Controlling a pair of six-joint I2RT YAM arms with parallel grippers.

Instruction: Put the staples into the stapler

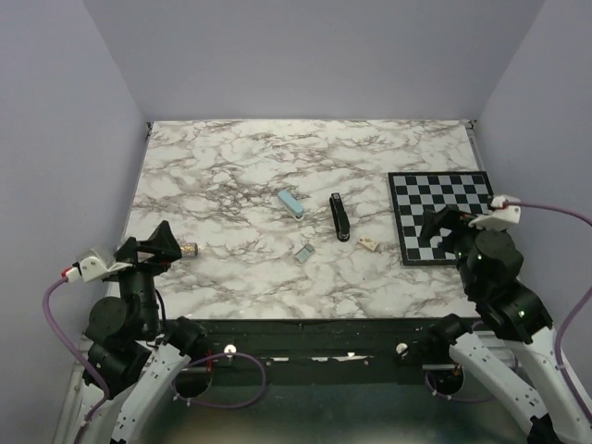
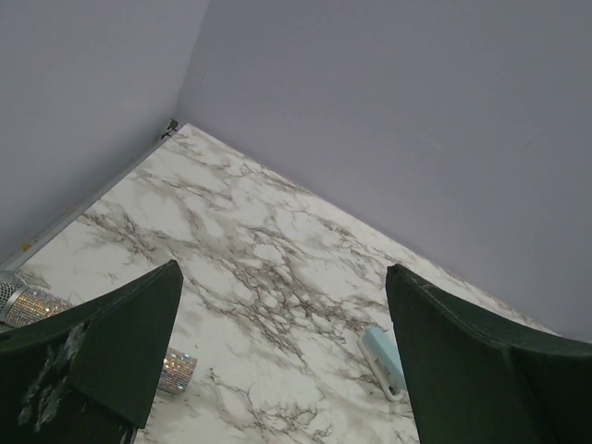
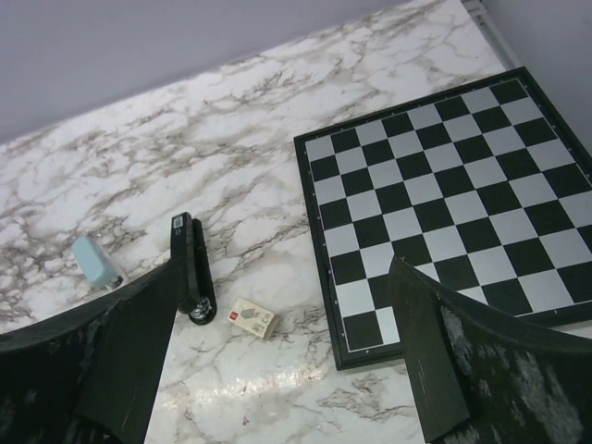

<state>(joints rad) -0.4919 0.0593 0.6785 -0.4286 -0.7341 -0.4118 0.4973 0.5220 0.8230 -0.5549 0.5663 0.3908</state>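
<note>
My left claw (image 1: 153,243) (image 2: 282,356) hangs released and empty over the near left part of the marble table (image 1: 231,166), its fingers spread wide. A glittery little cylinder (image 1: 189,248) (image 2: 176,370) lies just to its right. My right claw (image 1: 442,231) (image 3: 287,361), also spread and holding nothing, hovers above the near left corner of the chessboard (image 1: 453,190) (image 3: 444,185). The stapler (image 1: 339,216) (image 3: 192,268) lies shut near the table's middle, pointing near to far, between a pale blue block (image 1: 290,203) (image 2: 382,361) (image 3: 96,262) on its left and the chessboard on its right. The staples (image 1: 303,252), a small grey piece, sit apart from it on its near left. A small beige box (image 1: 369,245) (image 3: 252,317) rests just right of the stapler's near end.
</note>
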